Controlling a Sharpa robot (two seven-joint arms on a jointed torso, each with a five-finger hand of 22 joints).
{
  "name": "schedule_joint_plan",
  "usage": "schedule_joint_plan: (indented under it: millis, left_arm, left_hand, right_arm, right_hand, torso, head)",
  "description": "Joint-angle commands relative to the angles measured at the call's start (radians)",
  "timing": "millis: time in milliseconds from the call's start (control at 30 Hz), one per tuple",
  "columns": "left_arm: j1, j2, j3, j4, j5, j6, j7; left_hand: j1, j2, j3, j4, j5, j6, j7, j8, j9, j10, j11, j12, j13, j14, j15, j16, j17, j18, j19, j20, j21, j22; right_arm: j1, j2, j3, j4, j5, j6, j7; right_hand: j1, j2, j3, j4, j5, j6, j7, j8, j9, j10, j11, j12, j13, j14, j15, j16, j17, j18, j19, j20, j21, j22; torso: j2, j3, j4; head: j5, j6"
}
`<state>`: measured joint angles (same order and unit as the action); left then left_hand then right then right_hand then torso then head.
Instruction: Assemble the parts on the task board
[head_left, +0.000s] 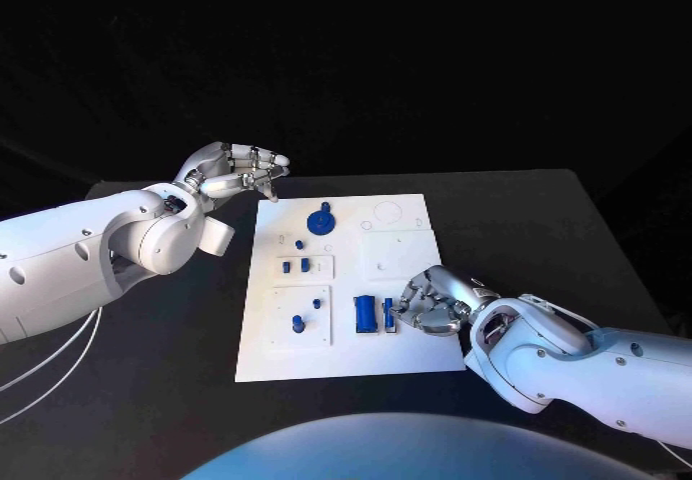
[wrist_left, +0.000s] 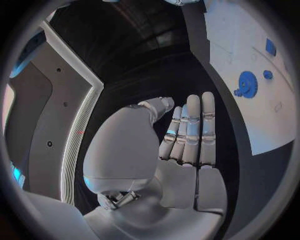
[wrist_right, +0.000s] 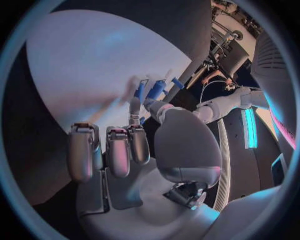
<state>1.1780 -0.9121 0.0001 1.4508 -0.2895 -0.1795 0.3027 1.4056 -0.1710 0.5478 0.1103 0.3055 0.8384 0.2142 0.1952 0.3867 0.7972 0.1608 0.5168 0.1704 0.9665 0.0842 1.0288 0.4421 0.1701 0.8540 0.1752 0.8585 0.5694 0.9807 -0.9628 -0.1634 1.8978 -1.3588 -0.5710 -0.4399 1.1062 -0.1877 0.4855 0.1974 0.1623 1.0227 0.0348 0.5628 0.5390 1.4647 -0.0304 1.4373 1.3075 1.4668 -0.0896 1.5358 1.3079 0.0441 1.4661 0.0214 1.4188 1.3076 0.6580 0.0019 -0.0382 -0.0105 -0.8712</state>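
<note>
Task board (head_left: 389, 350) lies flat mid-counter (head_left: 548, 215), long axis running away from the robot. Partway done, by the look of it: a blue gear-like part (head_left: 322, 218) sits at the far end, small blue pegs (head_left: 296, 266) stand in the middle panel, two more pegs (head_left: 297, 323) in the near-left panel; the circle outlines at the far right of the board (head_left: 387, 212) look unfilled, so some seating probably remains. Near edge: a wide blue block (head_left: 365, 313) and a slim blue bar (head_left: 389, 314) side by side, both with long axes pointing away from the robot, along the board's length. Right hand (head_left: 430, 303) hovers over the board's near-right part, just beside the slim bar, fingers (head_left: 411, 300) curled toward it; the right wrist view shows fingertips against a blue piece (wrist_right: 155, 91), but can't tell if it's truly pinched or only touched. Likely step: pressing or aligning that bar. Left hand (head_left: 235, 170) hovers off the board's far-left corner, over the counter, holding nothing; in the left wrist view its fingers (wrist_left: 194, 130) are straight and pressed together, thumb apart.
</note>
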Motion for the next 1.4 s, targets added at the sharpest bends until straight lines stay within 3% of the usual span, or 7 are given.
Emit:
schedule_joint_plan:
  millis: [33, 133, 300, 400, 700, 900, 1400]
  left_arm:
    - [0.000, 0.001, 0.001, 0.002, -0.004, 0.013, 0.005]
    - [0.000, 0.000, 0.001, 0.002, -0.004, 0.012, 0.005]
    - [0.000, 0.000, 0.001, 0.002, -0.004, 0.012, 0.005]
    - [0.000, 0.001, 0.001, 0.001, -0.004, 0.012, 0.006]
    - [0.000, 0.002, 0.001, 0.001, -0.004, 0.013, 0.006]
    - [0.000, 0.002, 0.001, 0.001, -0.004, 0.013, 0.006]
    - [0.000, 0.002, 0.001, 0.001, -0.004, 0.013, 0.005]
  left_hand:
    - [0.000, 0.003, -0.001, -0.005, 0.005, -0.008, 0.010, 0.005, -0.002, -0.005, 0.001, 0.004, -0.001, -0.006, 0.000, -0.006, 0.002, 0.013, -0.008, -0.001, 0.006, 0.001]
    - [0.000, 0.003, -0.001, -0.005, 0.005, -0.008, 0.010, 0.005, -0.002, -0.005, 0.001, 0.004, -0.001, -0.006, 0.000, -0.006, 0.002, 0.013, -0.008, -0.001, 0.006, 0.001]
    - [0.000, 0.003, -0.001, -0.005, 0.005, -0.008, 0.010, 0.005, -0.002, -0.005, 0.001, 0.004, -0.001, -0.006, 0.000, -0.006, 0.002, 0.013, -0.008, -0.001, 0.006, 0.001]
    - [0.000, 0.003, -0.001, -0.005, 0.005, -0.008, 0.010, 0.005, -0.002, -0.005, 0.001, 0.004, -0.001, -0.006, 0.000, -0.006, 0.002, 0.013, -0.008, -0.001, 0.006, 0.001]
    - [0.000, 0.003, -0.001, -0.005, 0.005, -0.008, 0.010, 0.005, -0.002, -0.005, 0.001, 0.004, -0.001, -0.006, 0.000, -0.006, 0.002, 0.013, -0.008, -0.001, 0.006, 0.001]
    - [0.000, 0.003, -0.001, -0.005, 0.005, -0.008, 0.010, 0.005, -0.002, -0.005, 0.001, 0.004, -0.001, -0.006, 0.000, -0.006, 0.002, 0.013, -0.008, -0.001, 0.006, 0.001]
    - [-0.002, 0.004, -0.001, -0.005, 0.005, -0.009, 0.010, 0.005, -0.002, -0.006, 0.001, 0.005, -0.002, -0.006, 0.000, -0.006, 0.002, 0.013, -0.009, -0.001, 0.007, 0.002]
  right_arm:
    - [0.006, -0.011, 0.001, 0.006, 0.008, -0.067, 0.120]
    - [0.010, -0.024, 0.002, 0.003, 0.015, -0.075, 0.174]
    - [0.012, -0.032, 0.002, -0.007, -0.001, -0.082, 0.214]
    - [0.013, -0.031, 0.001, -0.013, -0.011, -0.080, 0.227]
    - [0.010, -0.004, 0.001, -0.043, -0.020, -0.015, 0.222]
    - [0.007, 0.011, 0.001, -0.054, -0.015, 0.018, 0.216]
    - [0.006, 0.019, 0.000, -0.064, -0.005, 0.054, 0.216]
  right_hand:
    - [0.014, -0.014, -0.002, -0.012, 0.001, -0.011, 0.001, -0.007, 0.001, 0.039, -0.004, -0.013, 0.160, 0.089, -0.005, 0.002, 0.191, -0.013, 0.059, -0.006, -0.010, 0.222]
    - [0.058, -0.037, -0.002, -0.047, 0.001, -0.070, 0.032, -0.057, -0.017, 0.024, 0.021, -0.036, 0.146, 0.086, 0.015, -0.005, 0.178, -0.008, 0.049, 0.007, -0.038, 0.215]
    - [0.093, -0.043, 0.002, -0.074, 0.002, -0.097, 0.054, -0.103, -0.036, 0.015, 0.040, -0.045, 0.142, 0.085, 0.031, -0.007, 0.174, -0.007, 0.046, 0.022, -0.046, 0.213]
    - [0.119, -0.047, 0.009, -0.097, 0.002, -0.137, 0.080, -0.162, -0.060, 0.009, 0.061, -0.051, 0.138, 0.085, 0.049, -0.007, 0.173, -0.007, 0.045, 0.036, -0.048, 0.212]
    - [0.183, -0.020, 0.096, -0.171, 0.005, -0.141, 0.111, -0.270, -0.125, 0.001, 0.087, -0.054, 0.135, 0.083, 0.072, -0.009, 0.169, -0.004, 0.040, 0.061, -0.056, 0.210]
    - [0.181, -0.003, 0.131, -0.191, 0.005, -0.123, 0.112, -0.289, -0.142, 0.003, 0.089, -0.050, 0.137, 0.083, 0.074, -0.008, 0.170, -0.005, 0.041, 0.064, -0.054, 0.211]
    - [0.156, 0.022, 0.152, -0.209, 0.002, -0.067, 0.100, -0.288, -0.151, 0.009, 0.079, -0.041, 0.142, 0.084, 0.067, -0.006, 0.175, -0.006, 0.044, 0.060, -0.043, 0.213]
  torso:
    - [0.000, 0.0003, -0.0005]
    - [0.000, 0.0011, -0.0003]
    - [0.001, 0.0014, -0.0007]
    - [0.001, 0.0017, -0.0006]
    - [0.001, 0.0013, 0.0011]
    - [0.001, 0.0008, -0.0002]
    - [0.000, 0.0008, -0.0002]
  head:
    - [0.002, 0.002]
    - [0.001, 0.001]
    - [0.002, 0.000]
    - [0.002, 0.001]
    - [0.004, -0.001]
    - [0.006, -0.001]
    - [0.006, -0.001]
